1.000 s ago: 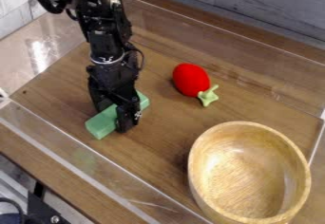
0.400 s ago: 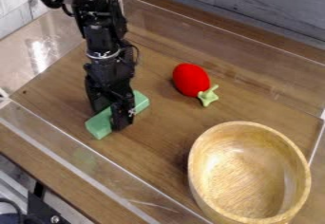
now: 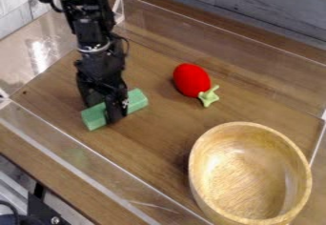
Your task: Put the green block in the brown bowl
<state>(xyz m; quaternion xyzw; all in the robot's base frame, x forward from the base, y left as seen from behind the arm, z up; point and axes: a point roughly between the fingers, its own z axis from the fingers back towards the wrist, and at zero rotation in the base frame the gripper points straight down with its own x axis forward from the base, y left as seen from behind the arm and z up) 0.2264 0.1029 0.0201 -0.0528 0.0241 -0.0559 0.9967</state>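
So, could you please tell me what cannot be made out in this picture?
- Middle of the green block: hidden behind the gripper.
- Whether the gripper touches the block: cannot tell.
- Arm's upper part: cut off by the top edge.
- Brown bowl: lower rim clipped by the bottom edge.

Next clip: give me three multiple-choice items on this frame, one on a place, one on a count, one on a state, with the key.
1. Where is the green block?
A. In the bowl
B. On the table under the gripper
C. On top of the red toy

2. How many bowls are there?
A. One
B. Two
C. Three

3. What does the bowl hold?
A. The red toy
B. The green block
C. Nothing

Key: 1 B, the block lies on the table with the gripper down over it. 2 A, only one wooden bowl shows. 3 C, its inside is bare, and the red toy lies apart from it on the table.
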